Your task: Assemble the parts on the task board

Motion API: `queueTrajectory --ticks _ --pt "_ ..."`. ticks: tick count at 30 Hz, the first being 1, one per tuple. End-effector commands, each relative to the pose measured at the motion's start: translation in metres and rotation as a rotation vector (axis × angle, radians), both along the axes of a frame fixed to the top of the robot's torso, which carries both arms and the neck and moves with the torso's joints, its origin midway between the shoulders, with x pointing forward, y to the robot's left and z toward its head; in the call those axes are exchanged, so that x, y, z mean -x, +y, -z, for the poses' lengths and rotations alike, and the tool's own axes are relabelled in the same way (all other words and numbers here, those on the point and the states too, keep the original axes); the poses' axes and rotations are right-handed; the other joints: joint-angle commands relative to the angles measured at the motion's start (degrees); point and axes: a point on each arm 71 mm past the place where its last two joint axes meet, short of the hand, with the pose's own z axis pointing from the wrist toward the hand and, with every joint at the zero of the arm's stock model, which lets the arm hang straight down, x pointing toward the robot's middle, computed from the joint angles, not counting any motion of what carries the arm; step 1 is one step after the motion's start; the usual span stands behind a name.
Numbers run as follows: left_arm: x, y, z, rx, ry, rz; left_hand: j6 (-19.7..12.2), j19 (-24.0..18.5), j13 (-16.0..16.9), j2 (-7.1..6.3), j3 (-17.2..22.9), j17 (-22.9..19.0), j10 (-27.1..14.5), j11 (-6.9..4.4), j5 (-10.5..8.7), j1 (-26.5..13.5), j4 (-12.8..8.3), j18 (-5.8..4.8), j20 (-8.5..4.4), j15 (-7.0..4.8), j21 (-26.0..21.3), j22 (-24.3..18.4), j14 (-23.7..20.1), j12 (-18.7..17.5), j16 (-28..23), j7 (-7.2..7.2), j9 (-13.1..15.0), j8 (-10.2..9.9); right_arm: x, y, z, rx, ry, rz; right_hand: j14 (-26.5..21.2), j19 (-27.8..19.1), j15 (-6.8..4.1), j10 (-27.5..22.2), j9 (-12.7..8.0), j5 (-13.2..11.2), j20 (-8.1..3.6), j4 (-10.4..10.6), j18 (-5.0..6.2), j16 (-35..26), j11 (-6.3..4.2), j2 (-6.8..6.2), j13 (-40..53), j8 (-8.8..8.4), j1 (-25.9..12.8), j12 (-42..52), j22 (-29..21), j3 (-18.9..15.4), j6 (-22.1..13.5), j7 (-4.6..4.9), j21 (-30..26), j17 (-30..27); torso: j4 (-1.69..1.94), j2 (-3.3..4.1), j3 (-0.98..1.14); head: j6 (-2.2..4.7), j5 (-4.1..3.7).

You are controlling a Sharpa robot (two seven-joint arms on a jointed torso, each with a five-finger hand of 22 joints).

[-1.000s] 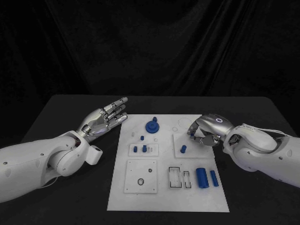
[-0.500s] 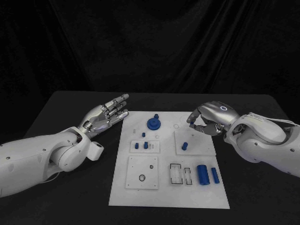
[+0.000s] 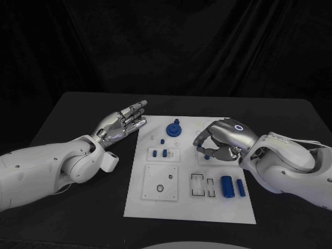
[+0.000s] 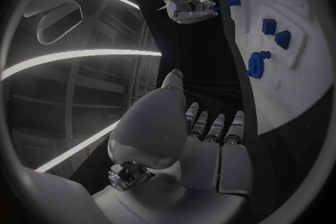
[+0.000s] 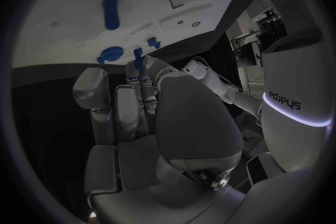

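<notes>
The white task board [image 3: 140, 205] lies mid-table. My right hand [image 3: 222, 139] hovers over its right middle plate, fingertips pinching a small blue peg [image 3: 208, 152], which the left wrist view [image 4: 225, 5] and the right wrist view [image 5: 138, 56] also show between them. The peg no longer touches the board. My left hand [image 3: 125, 124] is held palm sideways and open beside the board's far left corner, holding nothing. A blue round knob [image 3: 173, 128] stands at the board's far end, two small blue pegs [image 3: 164, 153] sit in a left plate, and two blue cylinders [image 3: 232, 187] lie near right.
Two empty rectangular slots [image 3: 203, 185] lie left of the cylinders. A square plate with a round hole [image 3: 160, 189] takes up the board's near left. The black table [image 3: 76, 207] has free room on both sides of the board.
The camera has shifted. My right hand, already pinching the peg half a second ago, has risen and its fingertips are still closed round it. The left hand keeps its open pose.
</notes>
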Motion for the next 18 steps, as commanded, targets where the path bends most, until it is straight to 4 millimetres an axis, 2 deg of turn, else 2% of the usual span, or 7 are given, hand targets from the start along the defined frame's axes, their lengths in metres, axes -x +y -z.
queueTrajectory --ticks 1,3,7,13,18 --pt "0.003 -0.002 -0.003 0.055 -0.056 0.017 -0.25 -0.02 0.04 0.36 -0.45 -0.09 -0.12 0.32 -0.05 0.14 -0.03 -0.03 -0.23 -0.25 -0.08 -0.40 -0.47 0.20 0.06 0.07 -0.02 0.02 0.011 0.013 0.008 -0.008 0.002 -0.046 0.81 0.85 -0.13 0.64 0.06 0.05 -0.09 0.13 -0.78 1.26 0.03 -0.26 -0.13 -0.44 0.46 -0.62 8.01 0.17 0.57 0.03 1.85 1.58 -0.06 -0.07 0.10 -1.28 1.06" --pt "0.004 -0.001 -0.002 0.055 -0.052 0.016 -0.16 -0.22 0.04 0.47 -0.62 -0.16 -0.12 0.22 -0.11 0.20 0.04 -0.02 -0.33 -0.60 -0.20 -0.88 -0.69 0.24 -0.02 0.17 0.00 0.04 0.016 0.021 0.015 -0.004 0.005 -0.068 0.83 0.85 -0.13 0.67 0.06 0.03 -0.09 0.15 -0.77 1.30 0.04 -0.32 -0.15 -0.48 0.41 -0.71 7.98 0.13 0.58 0.04 1.81 1.59 -0.12 -0.25 0.16 -2.22 1.88" --pt "0.007 0.000 0.000 0.055 -0.047 0.014 -0.12 -0.31 0.05 0.59 -0.69 -0.19 -0.12 0.19 -0.11 0.25 0.09 0.00 -0.39 -0.80 -0.26 -1.12 -0.79 0.31 -0.05 0.25 0.00 0.05 0.023 0.035 0.029 -0.004 0.022 -0.098 0.92 0.96 -0.11 0.74 0.04 -0.16 -0.08 0.24 -0.81 1.55 0.06 -0.47 -0.20 -0.62 0.26 -0.93 8.03 0.06 0.53 0.05 2.16 1.86 -0.11 -0.35 0.12 -3.06 2.96" --pt "0.010 0.001 0.001 0.055 -0.040 0.013 -0.09 -0.34 0.05 0.68 -0.70 -0.19 -0.11 0.19 -0.12 0.26 0.13 0.01 -0.40 -0.85 -0.27 -1.17 -0.79 0.34 -0.05 0.28 0.01 0.05 0.030 0.051 0.043 -0.008 0.048 -0.127 1.05 1.08 -0.10 0.73 0.02 -0.25 -0.08 0.22 -0.88 1.90 0.08 -0.53 -0.25 -0.73 0.29 -1.09 8.11 0.08 0.44 0.06 2.60 2.31 -0.19 -0.68 0.29 -4.23 3.77" --pt "0.011 0.001 0.002 0.057 -0.036 0.014 -0.06 -0.35 0.05 0.80 -0.69 -0.18 -0.12 0.19 -0.12 0.26 0.18 0.02 -0.40 -0.86 -0.28 -1.18 -0.77 0.34 -0.04 0.32 0.01 0.05 0.034 0.062 0.049 -0.014 0.060 -0.146 1.26 1.27 -0.07 0.78 -0.01 -0.60 -0.07 0.23 -0.97 2.42 0.12 -0.60 -0.31 -0.91 0.31 -1.37 8.22 0.10 0.37 0.10 3.27 2.95 -0.25 -1.08 0.49 -5.20 4.00"
